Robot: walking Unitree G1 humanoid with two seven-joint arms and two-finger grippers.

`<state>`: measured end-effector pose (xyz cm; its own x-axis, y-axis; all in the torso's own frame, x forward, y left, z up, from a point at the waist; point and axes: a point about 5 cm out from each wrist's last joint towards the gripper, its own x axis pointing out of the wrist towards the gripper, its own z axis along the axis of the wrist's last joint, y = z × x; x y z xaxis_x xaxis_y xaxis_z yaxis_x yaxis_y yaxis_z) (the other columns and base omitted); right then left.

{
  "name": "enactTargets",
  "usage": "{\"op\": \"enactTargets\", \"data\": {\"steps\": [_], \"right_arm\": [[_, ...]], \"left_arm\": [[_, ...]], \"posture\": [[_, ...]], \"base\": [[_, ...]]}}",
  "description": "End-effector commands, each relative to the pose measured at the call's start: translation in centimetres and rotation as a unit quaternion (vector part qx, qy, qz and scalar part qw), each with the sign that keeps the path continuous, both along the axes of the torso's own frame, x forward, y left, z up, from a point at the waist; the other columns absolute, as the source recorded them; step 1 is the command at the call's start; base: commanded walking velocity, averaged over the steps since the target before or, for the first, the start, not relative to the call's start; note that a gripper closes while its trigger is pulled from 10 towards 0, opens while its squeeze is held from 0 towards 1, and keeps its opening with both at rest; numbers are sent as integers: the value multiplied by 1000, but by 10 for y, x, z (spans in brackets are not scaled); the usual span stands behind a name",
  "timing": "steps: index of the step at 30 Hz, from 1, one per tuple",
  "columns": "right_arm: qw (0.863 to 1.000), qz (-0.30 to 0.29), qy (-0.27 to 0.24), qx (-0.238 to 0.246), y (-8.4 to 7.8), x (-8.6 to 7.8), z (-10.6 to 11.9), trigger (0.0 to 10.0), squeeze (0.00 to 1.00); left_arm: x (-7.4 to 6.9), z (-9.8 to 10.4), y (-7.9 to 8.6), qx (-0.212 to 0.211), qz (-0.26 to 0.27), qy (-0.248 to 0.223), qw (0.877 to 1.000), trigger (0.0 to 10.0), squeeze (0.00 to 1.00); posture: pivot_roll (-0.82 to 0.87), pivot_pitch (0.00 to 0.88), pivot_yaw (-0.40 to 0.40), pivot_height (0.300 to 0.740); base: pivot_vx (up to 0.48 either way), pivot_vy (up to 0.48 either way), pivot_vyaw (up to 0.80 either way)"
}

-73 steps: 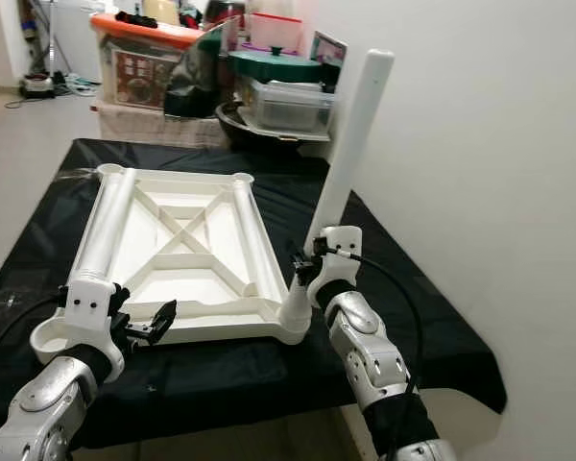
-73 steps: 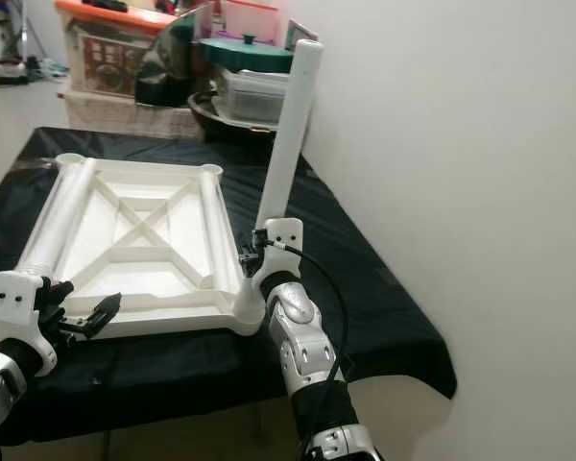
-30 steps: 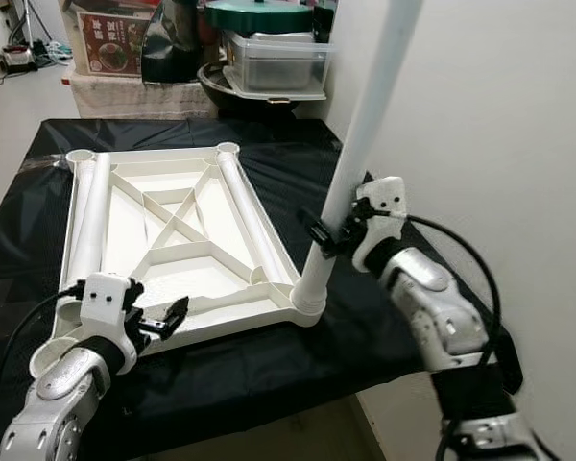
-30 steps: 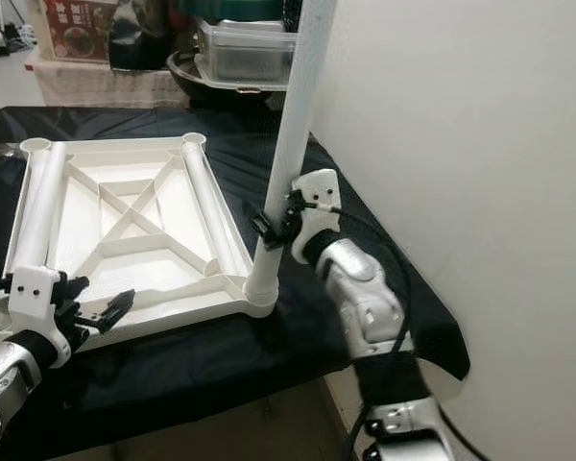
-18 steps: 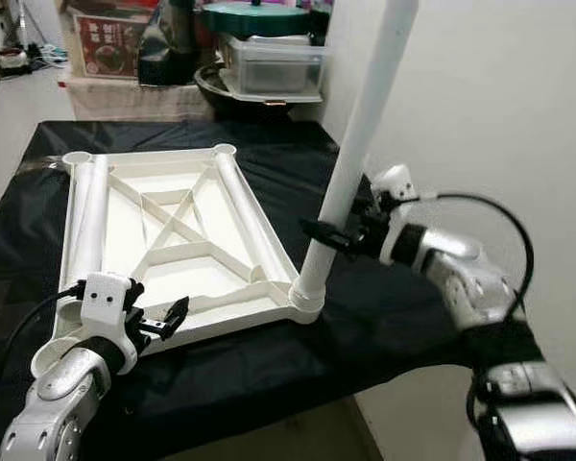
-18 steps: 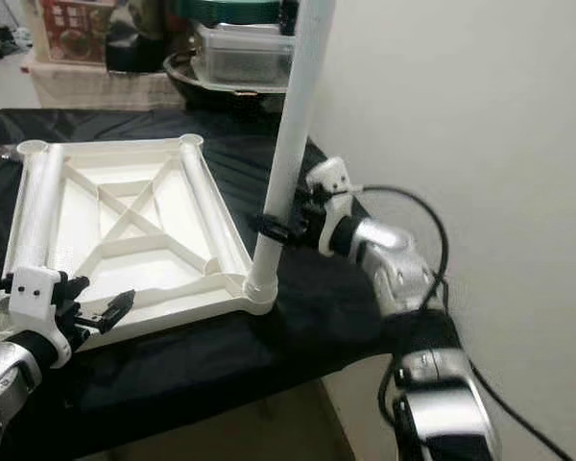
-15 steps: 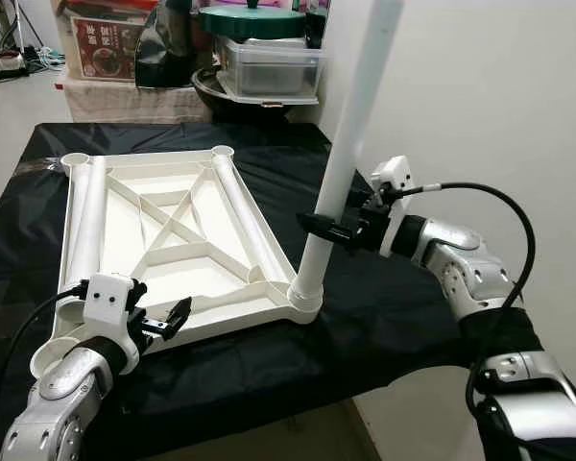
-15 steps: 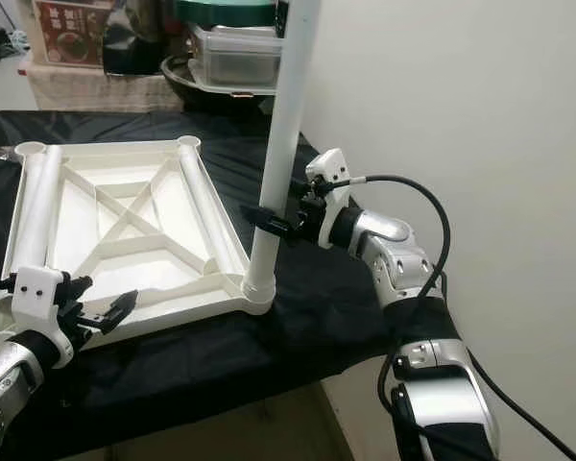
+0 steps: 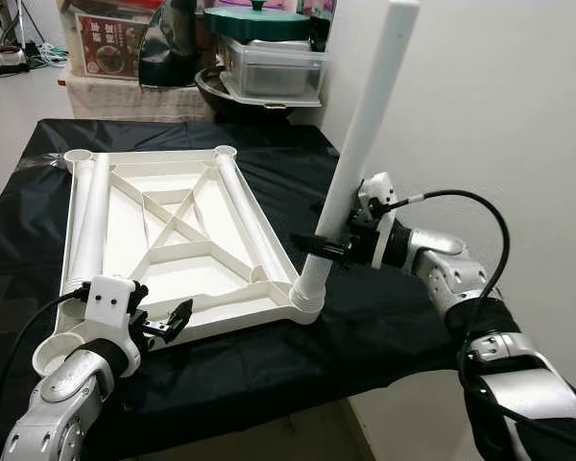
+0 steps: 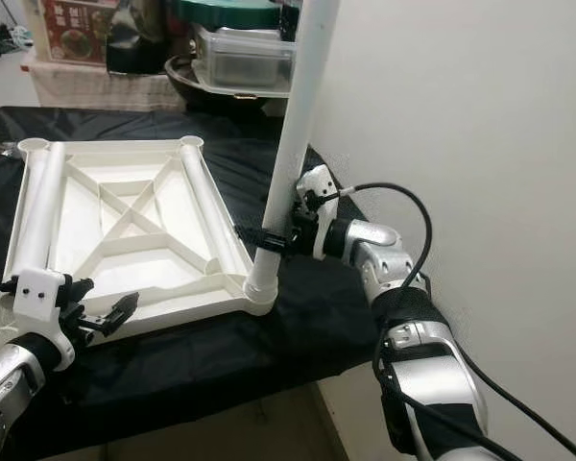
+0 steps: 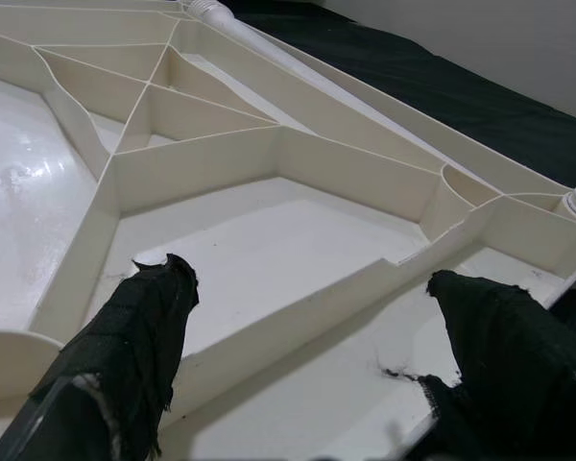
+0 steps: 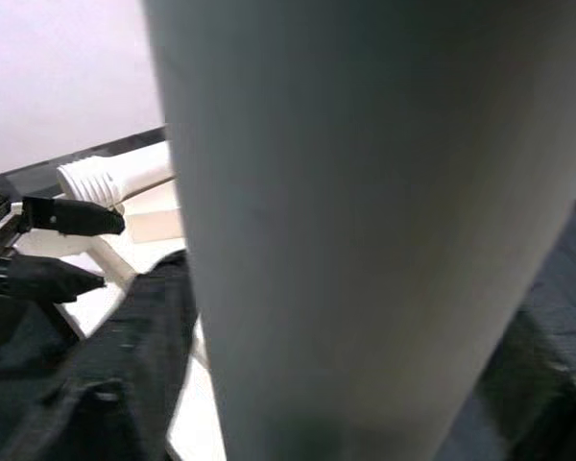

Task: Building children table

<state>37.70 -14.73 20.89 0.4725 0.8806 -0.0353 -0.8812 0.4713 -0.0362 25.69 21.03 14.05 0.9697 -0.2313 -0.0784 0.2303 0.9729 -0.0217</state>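
While the left gripper [image 9: 161, 327] fingers gape beside the tabletop [image 9: 173, 240], right gripper [image 9: 328, 250] fingers clamp the upright leg [image 9: 360, 144].

Readable text: none anywhere in these views.
Red printed box [image 9: 115, 53] at the back, beyond the desk: carries a picture and small print, too small and blurred to read.
White plastic ribbed tabletop [image 9: 163, 235] lying upside down on the black-covered desk [image 9: 269, 163]: no lettering visible.
White plastic tube leg [image 9: 360, 154]: plain, no marks.
Clear lidded storage tub [image 9: 269, 72] under a green lid: no legible label.
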Motion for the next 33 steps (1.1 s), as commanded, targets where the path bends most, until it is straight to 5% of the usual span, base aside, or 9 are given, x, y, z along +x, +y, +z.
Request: {"op": "enactTargets", "data": {"steps": [1, 2, 14, 17, 18, 20, 25, 32, 33], "right_arm": [[1000, -2, -14, -1, -2, 2, 6, 1882, 0], [1000, -4, -14, 0, -4, 4, 6, 0, 0], [994, -107, 5, 8, -6, 11, -10, 0, 0], [978, -203, 40, -7, -3, 15, -27, 0, 0], [931, -348, 101, 29, 5, 13, -41, 0, 0], [931, -348, 101, 29, 5, 13, -41, 0, 0], [887, -429, 130, 113, 69, -17, -41, 0, 0], [889, -422, 126, 123, 99, -18, -29, 0, 0], [892, -415, 127, 124, 104, -17, -26, 10000, 0]], "left_arm": [[1, 0, -4, 0, -7, -2, 1000, 10000, 0], [1, 0, -4, 1, -7, -2, 1000, 10000, 0], [1, -2, -5, 0, -8, -1, 1000, 10000, 0], [1, -2, -5, 1, -8, -2, 1000, 10000, 0], [0, -2, -4, 1, -7, -1, 1000, 10000, 0], [0, -2, -4, 1, -7, -1, 1000, 10000, 0], [3, -3, -6, -2, -10, 1, 1000, 10000, 0], [8, 1, -8, -4, -12, -4, 1000, 10000, 0], [9, 1, -7, -4, -12, -5, 1000, 10000, 0]], "posture": [[144, 0, -176, 740], [144, 0, -178, 740], [146, 0, -183, 740], [147, 0, -184, 740], [146, 0, -174, 740], [146, 0, -174, 740], [129, 0, -146, 740], [129, 0, -146, 740], [129, 0, -146, 740]], "base": [[0, 0, 0], [0, 0, 0], [0, 0, 0], [0, 0, 0], [0, 0, 0], [0, 0, 0], [0, 0, 0], [0, 0, 0], [0, 0, 0]]}}
